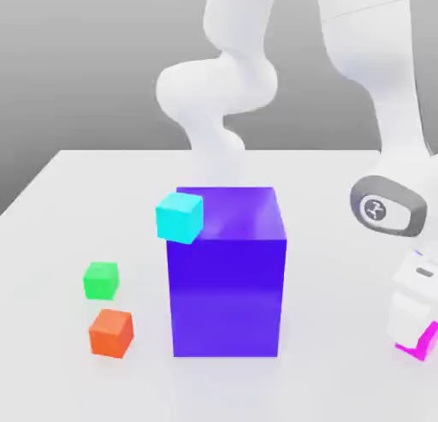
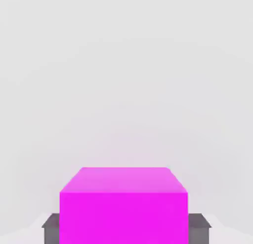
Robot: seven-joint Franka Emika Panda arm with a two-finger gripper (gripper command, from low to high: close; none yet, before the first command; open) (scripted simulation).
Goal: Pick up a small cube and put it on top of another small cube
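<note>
On my exterior view, the big block (image 1: 226,294) is deep purple-blue; toward ten o'clock from its centre I see a cyan cube (image 1: 179,218), at nine a green cube (image 1: 101,281) and an orange-red cube (image 1: 111,333), at four a magenta cube (image 1: 417,345), all plain

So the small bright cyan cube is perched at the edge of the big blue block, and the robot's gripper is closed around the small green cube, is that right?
Not quite: the hand view shows the gripper closed around the small magenta cube, not the green one.
</note>
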